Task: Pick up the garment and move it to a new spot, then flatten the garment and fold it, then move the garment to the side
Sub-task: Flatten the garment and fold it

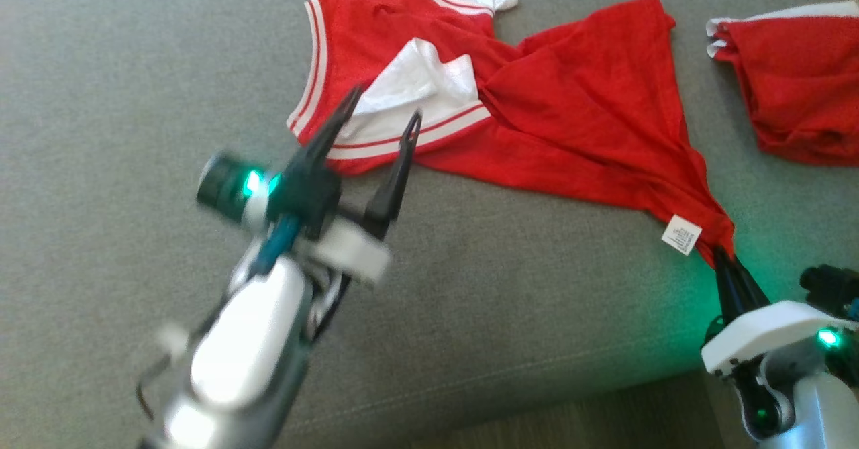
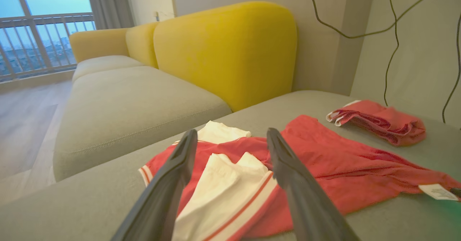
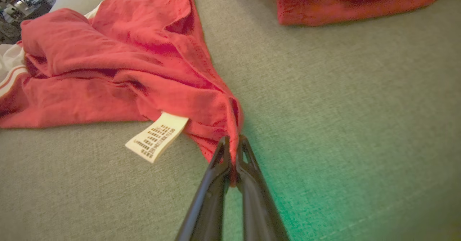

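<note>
As I read the feeds, garment (image 1: 577, 100): red top with white sleeves and striped trim, lay rumpled, not flat, on the grey sofa seat (image 1: 134, 100).
Right gripper (image 1: 721, 258): fingers pinched together on the garment's near red corner, just beside the care label (image 1: 681, 234); cloth bunched to a point at the tips.
Left gripper (image 1: 386, 103): jaws wide apart, gripped nothing; tips hung over the white sleeve (image 1: 416, 80) and striped hem, not touching them.
Second red garment (image 1: 798, 80): lay on the same seat to the right, apart from the held one.
Yellow back cushion (image 2: 227, 50): stood behind the seat.
Cables (image 2: 390, 53): hung down behind the second garment.
Wood floor (image 1: 570, 415): showed past the seat's front edge, below both grippers.
</note>
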